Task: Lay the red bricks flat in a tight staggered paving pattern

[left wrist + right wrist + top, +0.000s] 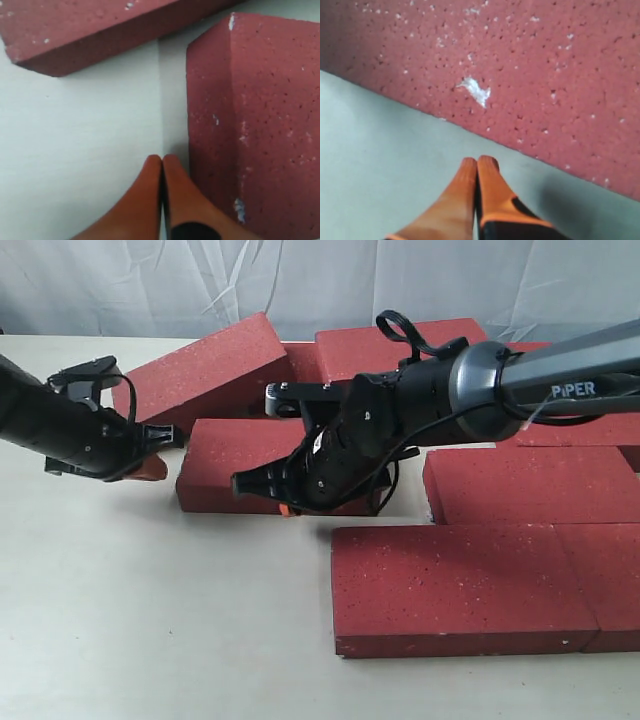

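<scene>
Closest to the lens, a long front brick (465, 590) lies flat on the pale counter (150, 630), its right end meeting another brick at a seam. Just behind it a second flat brick (530, 485) sits offset to the right. A middle brick (225, 465) lies flat, apart from these, and behind it a tilted brick (205, 370) leans beside a back brick (400, 345). The right hand (285, 505) reaches across over the middle brick's near edge. Its wrist view shows its orange fingers (490, 185) pressed together on nothing, above bare counter just beside a brick face. The left hand (150, 465) sits at the middle brick's left end, likewise closed and empty, its tips over the counter between two bricks.
</scene>
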`<action>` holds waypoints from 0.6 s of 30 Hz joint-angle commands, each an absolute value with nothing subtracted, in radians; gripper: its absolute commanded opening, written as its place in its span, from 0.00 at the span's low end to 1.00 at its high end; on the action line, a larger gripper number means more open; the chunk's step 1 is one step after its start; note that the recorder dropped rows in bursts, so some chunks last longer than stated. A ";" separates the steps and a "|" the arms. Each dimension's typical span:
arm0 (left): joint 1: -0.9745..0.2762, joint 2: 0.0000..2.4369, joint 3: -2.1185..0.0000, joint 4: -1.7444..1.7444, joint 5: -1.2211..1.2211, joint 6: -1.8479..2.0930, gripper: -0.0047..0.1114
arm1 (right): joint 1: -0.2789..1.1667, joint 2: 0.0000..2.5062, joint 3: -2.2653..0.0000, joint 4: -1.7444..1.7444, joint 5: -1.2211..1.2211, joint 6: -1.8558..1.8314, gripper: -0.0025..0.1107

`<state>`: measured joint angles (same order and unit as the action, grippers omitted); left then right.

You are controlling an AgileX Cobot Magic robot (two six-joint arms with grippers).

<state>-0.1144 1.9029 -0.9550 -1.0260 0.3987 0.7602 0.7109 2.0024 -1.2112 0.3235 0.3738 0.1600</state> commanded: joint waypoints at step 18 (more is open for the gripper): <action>-0.222 1.934 -0.985 -1.078 0.313 0.825 0.04 | 0.710 2.017 -1.209 0.162 0.229 0.431 0.02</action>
